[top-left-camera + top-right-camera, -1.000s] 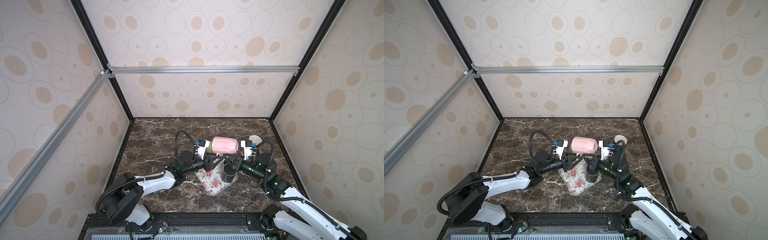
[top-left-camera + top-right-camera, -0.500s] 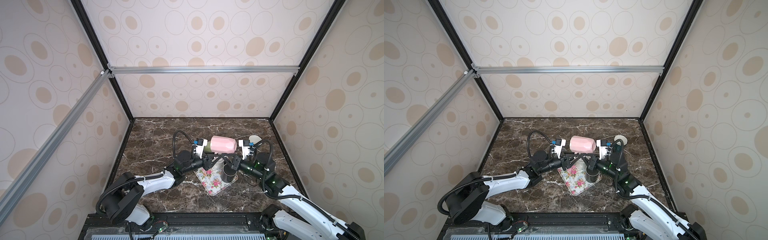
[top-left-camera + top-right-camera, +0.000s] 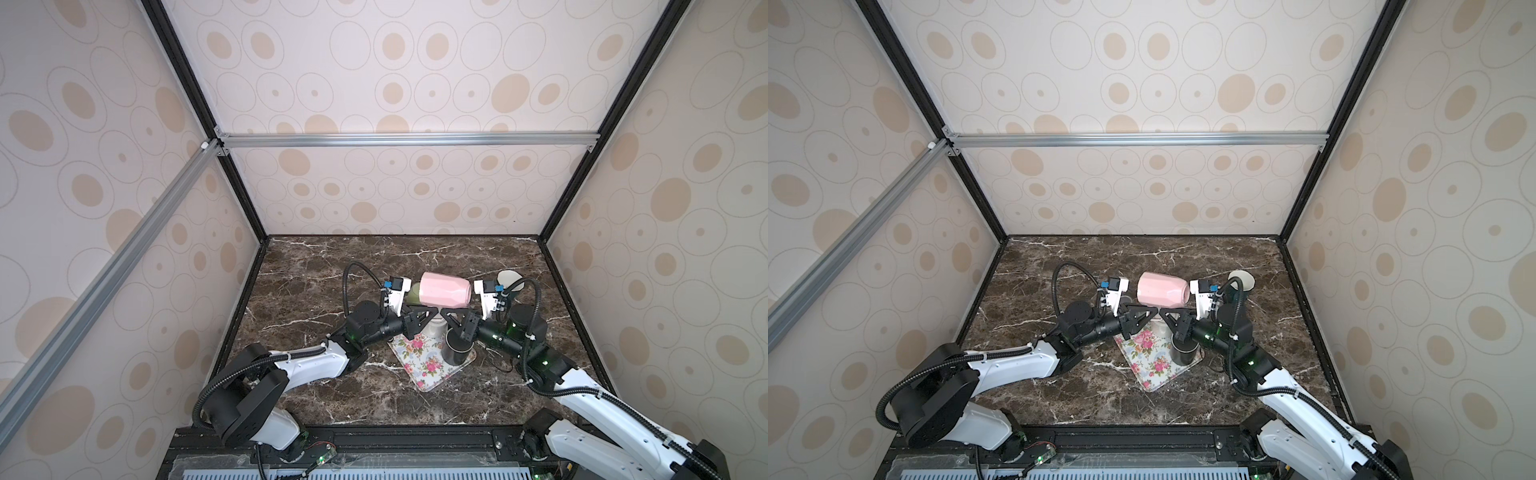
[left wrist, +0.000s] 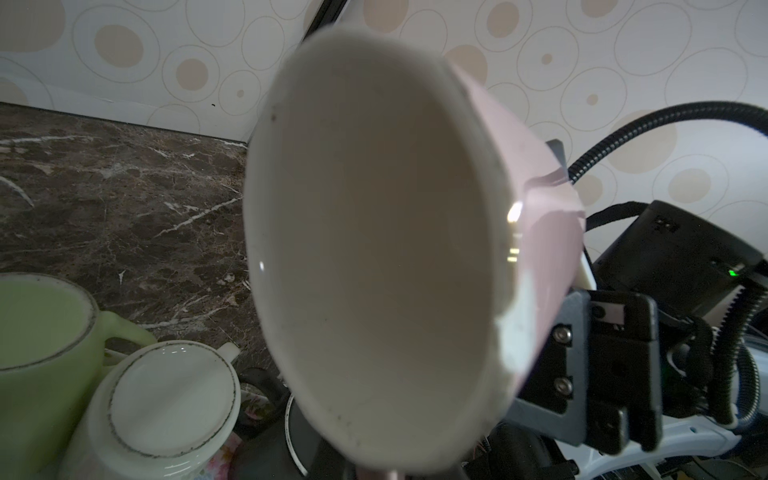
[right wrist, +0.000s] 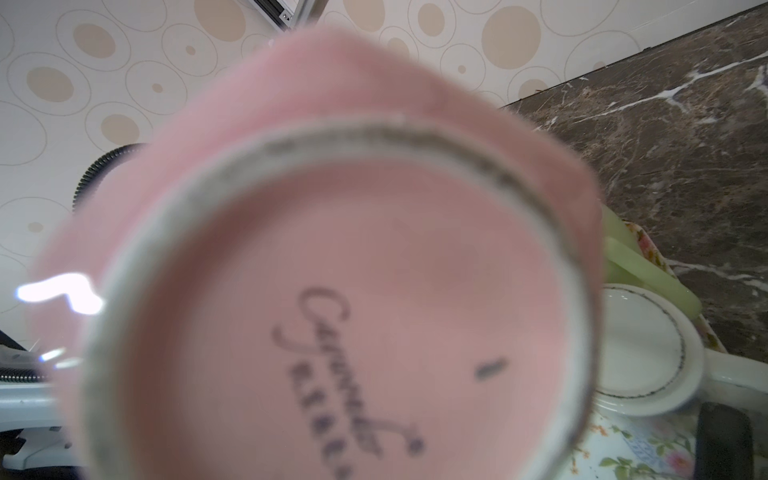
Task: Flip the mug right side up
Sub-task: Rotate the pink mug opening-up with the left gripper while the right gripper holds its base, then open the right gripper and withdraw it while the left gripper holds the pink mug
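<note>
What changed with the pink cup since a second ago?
The left end effector closed its jaws onto the pink mug. Everything else stayed: the right end effector keeps its grip, and the mug hangs sideways over the floral tray, barely shifted left.

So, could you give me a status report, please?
Left gripper, right gripper both shut under pink mug. Mug on its side, aloft, not yet upright. Floral tray with other mugs below.
</note>
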Controlling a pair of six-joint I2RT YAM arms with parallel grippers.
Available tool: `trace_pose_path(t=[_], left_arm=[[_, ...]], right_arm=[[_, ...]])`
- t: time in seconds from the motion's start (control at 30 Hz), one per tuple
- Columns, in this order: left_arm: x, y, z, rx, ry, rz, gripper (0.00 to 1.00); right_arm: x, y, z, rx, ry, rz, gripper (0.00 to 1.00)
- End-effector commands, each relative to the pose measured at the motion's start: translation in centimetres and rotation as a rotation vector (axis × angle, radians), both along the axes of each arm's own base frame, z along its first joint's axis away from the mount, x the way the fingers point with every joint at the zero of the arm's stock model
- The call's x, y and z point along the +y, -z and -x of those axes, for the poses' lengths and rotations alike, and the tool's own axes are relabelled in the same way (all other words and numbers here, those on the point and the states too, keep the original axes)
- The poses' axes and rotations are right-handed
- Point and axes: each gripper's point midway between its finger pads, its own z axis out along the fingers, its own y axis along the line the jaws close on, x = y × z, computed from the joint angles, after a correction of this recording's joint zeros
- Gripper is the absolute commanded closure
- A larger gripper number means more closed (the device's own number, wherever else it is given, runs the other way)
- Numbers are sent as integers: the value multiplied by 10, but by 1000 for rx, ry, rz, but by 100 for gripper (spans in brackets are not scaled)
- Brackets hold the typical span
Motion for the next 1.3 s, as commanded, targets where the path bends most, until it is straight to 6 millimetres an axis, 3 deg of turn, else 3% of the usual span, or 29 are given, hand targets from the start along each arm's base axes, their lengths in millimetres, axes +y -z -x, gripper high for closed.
trace_pose_path(t=[0.0,0.23,0.4,0.53,0.73,1.27], left_arm=[[-2,-85,24,-227,81,201,100],[-2,-82,24,-218,82,203,100],[-1,-86,27,-229,87,213,100],[-1,-81,25,-214,82,205,100],[-6,-60,10,-153,30,131,100],[-3,-40,-7,-109,-53,51,100]], right_arm=[[9,30,15,94,-77,72,96],[9,35,12,104,-66,81,96],[9,38,10,109,-57,89,72],[8,36,10,103,-52,85,64],[6,27,12,72,-49,61,61],[-7,24,16,53,0,74,43]])
